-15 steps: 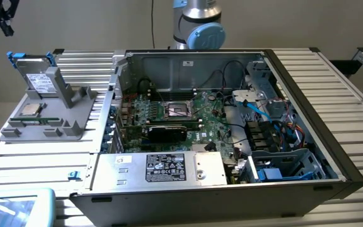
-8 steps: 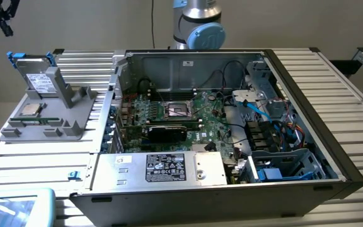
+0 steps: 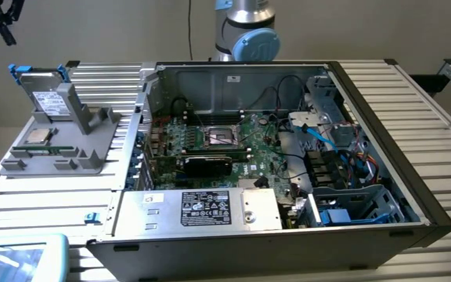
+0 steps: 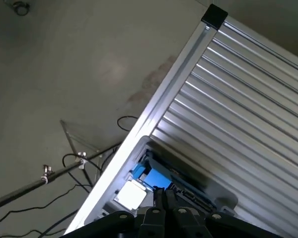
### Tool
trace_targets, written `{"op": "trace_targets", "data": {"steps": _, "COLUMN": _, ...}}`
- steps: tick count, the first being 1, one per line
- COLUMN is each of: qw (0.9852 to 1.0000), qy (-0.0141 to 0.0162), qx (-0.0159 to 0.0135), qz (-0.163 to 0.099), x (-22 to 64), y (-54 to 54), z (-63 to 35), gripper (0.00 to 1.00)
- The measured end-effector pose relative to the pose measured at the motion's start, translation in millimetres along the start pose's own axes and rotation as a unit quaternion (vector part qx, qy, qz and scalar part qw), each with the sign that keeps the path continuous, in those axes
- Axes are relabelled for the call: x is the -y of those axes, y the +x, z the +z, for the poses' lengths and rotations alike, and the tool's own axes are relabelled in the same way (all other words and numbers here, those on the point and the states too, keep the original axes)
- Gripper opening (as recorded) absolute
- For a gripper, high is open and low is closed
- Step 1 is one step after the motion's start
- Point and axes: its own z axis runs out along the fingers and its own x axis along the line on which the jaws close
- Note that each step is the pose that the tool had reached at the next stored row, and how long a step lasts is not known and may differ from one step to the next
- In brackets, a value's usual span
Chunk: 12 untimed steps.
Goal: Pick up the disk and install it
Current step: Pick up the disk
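The disk [image 3: 47, 100] stands upright in a grey holder [image 3: 69, 144] on the slatted table, at the exterior view's left; it is silver-grey with a white label and blue rails at its top edge. My gripper [image 3: 7, 36] hangs high above and a little to the left of it, with nothing held. In the wrist view the fingertips [image 4: 162, 197] are pressed together, and the disk's blue rails [image 4: 158, 177] lie far below them on the holder. The open computer case [image 3: 413, 194] lies on its side in the middle of the table, with a drive cage [image 3: 351, 208] at its near right corner.
A small square silver CPU chip [image 3: 37, 136] lies on the holder beside the disk, also seen as a pale square [image 4: 130, 194]. A large silver box with a black label [image 3: 209, 208] fills the case's near side. The motherboard [image 3: 218, 141] and cables [image 3: 319, 132] lie inside. The arm's base [image 3: 245, 35] stands behind the case.
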Motion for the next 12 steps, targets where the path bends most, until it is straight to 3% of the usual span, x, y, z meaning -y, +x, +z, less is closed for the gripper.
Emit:
{"op": "trace_targets", "data": {"steps": 6, "qw": 0.9985, "qy": 0.0011, "qx": -0.0022, "qz": -0.055, "x": 0.0, "y": 0.0, "z": 0.0, "gripper": 0.11}}
{"op": "trace_targets", "data": {"steps": 12, "qw": 0.9940, "qy": 0.0021, "qx": -0.0043, "qz": -0.109, "x": 0.0, "y": 0.0, "z": 0.0, "gripper": 0.11}}
